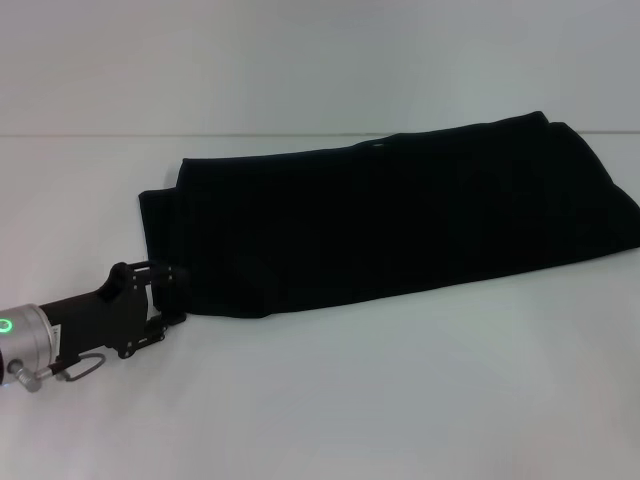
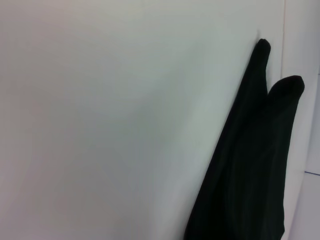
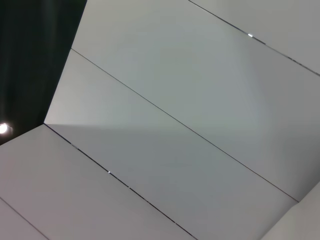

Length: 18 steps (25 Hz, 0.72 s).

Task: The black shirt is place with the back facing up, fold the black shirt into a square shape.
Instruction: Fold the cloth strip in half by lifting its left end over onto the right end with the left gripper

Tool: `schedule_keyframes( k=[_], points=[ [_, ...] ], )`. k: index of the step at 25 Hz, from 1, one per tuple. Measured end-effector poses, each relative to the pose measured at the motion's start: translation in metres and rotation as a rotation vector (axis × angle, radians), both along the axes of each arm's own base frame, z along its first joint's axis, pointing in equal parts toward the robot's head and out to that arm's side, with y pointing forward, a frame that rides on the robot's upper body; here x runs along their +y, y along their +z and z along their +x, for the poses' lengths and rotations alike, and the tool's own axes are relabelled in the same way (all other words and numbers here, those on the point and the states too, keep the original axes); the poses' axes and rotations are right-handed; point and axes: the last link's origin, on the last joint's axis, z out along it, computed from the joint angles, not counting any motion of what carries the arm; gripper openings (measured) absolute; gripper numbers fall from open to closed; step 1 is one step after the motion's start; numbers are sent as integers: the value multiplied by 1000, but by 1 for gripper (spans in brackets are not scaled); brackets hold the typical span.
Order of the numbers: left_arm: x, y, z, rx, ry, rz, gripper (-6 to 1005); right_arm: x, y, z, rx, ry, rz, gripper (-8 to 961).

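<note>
Left gripper point(image 1: 168, 296) sits at lower left of the head view, arm reaching in from the frame edge, fingertips at the near-left corner of the black shirt point(image 1: 400, 215). The fingers are apart, not pinching fabric. Shirt lies on the white table point(image 1: 400, 400) as a long folded band, plain side up, running from left-centre to the right edge. Left wrist view shows a shirt edge point(image 2: 255, 165) at lower right. Right gripper is out of sight; its camera shows pale panels and a dark area with a light at upper left.
</note>
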Motion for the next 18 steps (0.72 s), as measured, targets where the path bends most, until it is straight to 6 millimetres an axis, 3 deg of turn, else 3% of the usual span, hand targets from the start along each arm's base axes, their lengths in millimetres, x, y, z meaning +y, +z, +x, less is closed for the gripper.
schedule_keyframes(
  k=[10,14,18],
  points=[
    [13,-6,7,30,-5,25,579,-3,1,2,5,-3,7,854],
    [19,2,16,8,-61,64,580,-4,2,2,5,-3,8,854],
    [15,7,10,13,-53,59,581,-4,2,2,6,-2,8,854]
  ],
)
